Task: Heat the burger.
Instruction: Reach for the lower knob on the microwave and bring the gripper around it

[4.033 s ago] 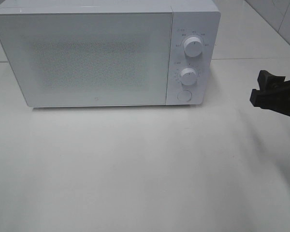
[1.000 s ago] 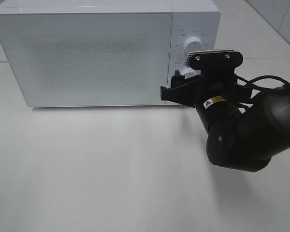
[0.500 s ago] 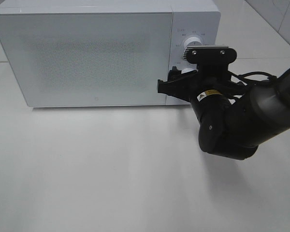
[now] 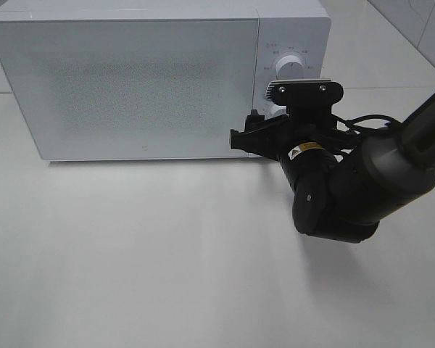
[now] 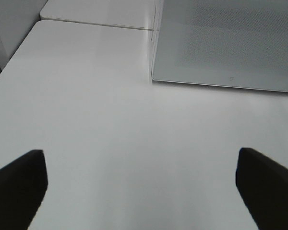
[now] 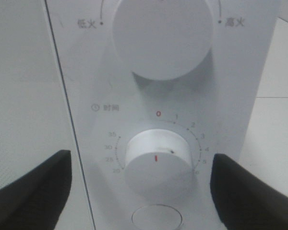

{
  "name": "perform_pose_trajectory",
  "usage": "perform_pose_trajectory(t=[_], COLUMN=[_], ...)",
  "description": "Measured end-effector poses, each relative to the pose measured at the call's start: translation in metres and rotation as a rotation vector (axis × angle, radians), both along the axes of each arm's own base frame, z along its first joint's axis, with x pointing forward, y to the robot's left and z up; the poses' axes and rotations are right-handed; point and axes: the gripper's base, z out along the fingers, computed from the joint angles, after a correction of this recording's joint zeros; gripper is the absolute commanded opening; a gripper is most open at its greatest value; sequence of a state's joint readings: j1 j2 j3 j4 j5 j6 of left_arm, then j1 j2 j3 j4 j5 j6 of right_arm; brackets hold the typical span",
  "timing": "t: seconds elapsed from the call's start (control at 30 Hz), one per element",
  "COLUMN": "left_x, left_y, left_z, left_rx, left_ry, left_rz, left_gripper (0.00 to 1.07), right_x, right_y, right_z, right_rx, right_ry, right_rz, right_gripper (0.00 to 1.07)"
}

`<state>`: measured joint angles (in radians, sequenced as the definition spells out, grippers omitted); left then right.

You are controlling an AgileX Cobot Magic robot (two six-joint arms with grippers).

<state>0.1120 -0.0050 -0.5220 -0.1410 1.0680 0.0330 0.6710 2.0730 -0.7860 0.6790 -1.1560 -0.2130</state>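
White box-shaped microwave oven (image 4: pixel 130 87) noted on white surface (image 4: pixel 167 254), door shut; burger not seen in any view. Right gripper (image 6: pixel 139 184) fingers held apart, flanking round white timer knob (image 6: pixel 156 165). Left gripper (image 5: pixel 141 191) fingers spread wide above the surface.

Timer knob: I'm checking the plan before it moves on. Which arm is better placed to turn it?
Right. The right gripper faces the timer knob with open jaws on either side of it, while the left gripper hangs open over the table, nowhere near that knob.
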Motion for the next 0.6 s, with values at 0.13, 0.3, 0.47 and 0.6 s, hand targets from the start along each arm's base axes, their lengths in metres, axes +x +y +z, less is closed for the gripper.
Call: perform_pose_trajectory(t=[0.13, 0.3, 0.47, 0.6], left_x=[0.0, 0.0, 0.0, 0.0], left_y=[0.0, 0.0, 0.0, 0.0], left_z=[0.0, 0.0, 0.0, 0.0], left_rx=[0.0, 0.0, 0.0, 0.0], left_ry=[0.0, 0.0, 0.0, 0.0], left_rz=[0.0, 0.0, 0.0, 0.0], left_gripper=[1.02, 1.02, 1.02, 1.02], right_x=[0.004, 0.008, 0.009, 0.012], right_y=[0.001, -0.004, -0.002, 0.003], right_z=[0.003, 0.004, 0.004, -0.002], right_rx=[0.009, 0.023, 0.029, 0.031], right_ry=[-0.013, -0.017, -0.021, -0.011], right_rz=[-0.001, -0.019, -0.014, -0.002], right_gripper=[0.76, 0.76, 0.76, 0.76])
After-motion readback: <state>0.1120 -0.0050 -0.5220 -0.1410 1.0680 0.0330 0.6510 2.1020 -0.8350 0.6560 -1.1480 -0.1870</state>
